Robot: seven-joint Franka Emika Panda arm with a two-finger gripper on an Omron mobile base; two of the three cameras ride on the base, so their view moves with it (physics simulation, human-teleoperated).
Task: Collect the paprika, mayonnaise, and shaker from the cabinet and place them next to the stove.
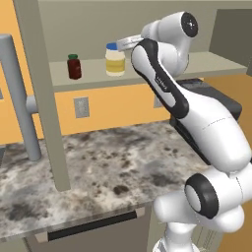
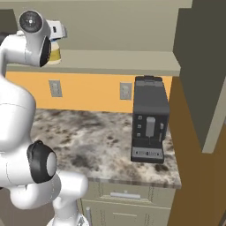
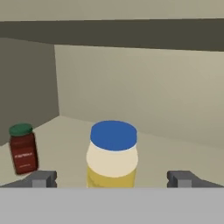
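Nearest, saw the gripper (image 3: pixel 112 178) with jaws spread wide and holding nothing, one dark fingertip (image 3: pixel 43 178) at each side of the hand view. Found the mayonnaise (image 3: pixel 113 154) standing upright just beyond and between those tips, not touched by either, blue lid up. Noted the paprika (image 3: pixel 22 148) off to its left in that view, upright, green lid on, apart from the jar. Placed both on the plain shelf of the cabinet (image 3: pixel 144 105), beige back wall behind them.

From the left base view, followed the white arm rising from the lower right and reaching up to the shelf, hand beside the mayonnaise (image 1: pixel 115 60). Saw the paprika (image 1: pixel 74 67) further left on the same shelf, well apart from the jar. Marked the open cabinet door's long grey bar handle (image 1: pixel 18 93) at the left edge. Below, took in the speckled stone counter (image 1: pixel 108 162).

From the right base view, caught the mayonnaise (image 2: pixel 55 53) partly behind the arm's upper joint. Further right, found a black coffee machine (image 2: pixel 150 119) upright on the counter (image 2: pixel 88 141), under the shelf.
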